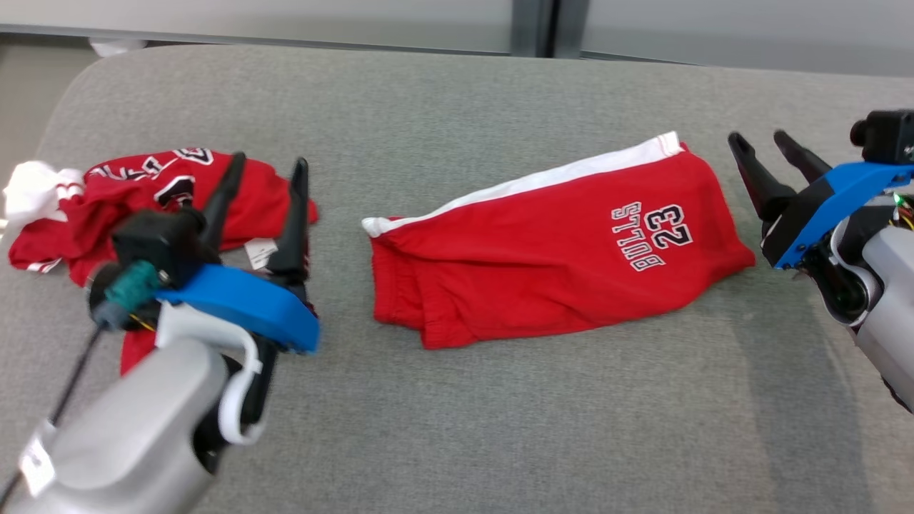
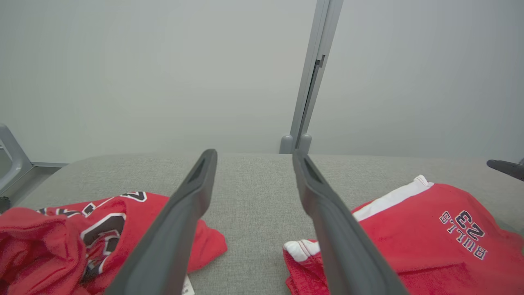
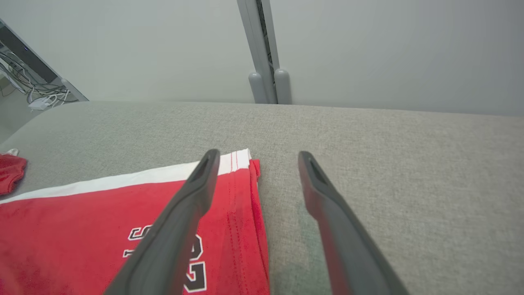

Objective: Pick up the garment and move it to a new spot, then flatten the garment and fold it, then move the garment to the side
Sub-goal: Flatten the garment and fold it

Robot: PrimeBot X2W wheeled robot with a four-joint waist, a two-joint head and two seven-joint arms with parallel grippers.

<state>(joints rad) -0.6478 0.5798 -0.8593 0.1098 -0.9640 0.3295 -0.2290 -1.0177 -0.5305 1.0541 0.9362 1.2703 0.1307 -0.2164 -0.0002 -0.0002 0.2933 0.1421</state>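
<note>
From the head view, a grey fabric-covered bench (image 1: 457, 428) stretches across in front of the robot. The red shorts (image 1: 557, 243) lie near its middle, folded over on themselves, with a white side stripe along the far edge and "BULLS 23" printed upside down. The left end effector (image 1: 270, 160) hangs over the bench's left part with its fingers spread and nothing between them, above a crumpled red jersey (image 1: 143, 185) with white trim. The right end effector (image 1: 757, 135) is just beyond the shorts' right end, fingers apart and empty.

In the left wrist view, the left end effector (image 2: 254, 153) stands wide open over bare grey fabric, the jersey (image 2: 61, 233) to its left and the shorts (image 2: 430, 233) to its right. A dark fingertip of the other arm (image 2: 505, 167) pokes in at the right edge. A grey post (image 2: 311, 82) rises behind the bench.

In the right wrist view, the right end effector (image 3: 258, 153) is open. One finger is over the shorts' (image 3: 82, 221) hem corner and the other over bare bench. Loose cables (image 3: 24, 86) lie at the far upper left.
</note>
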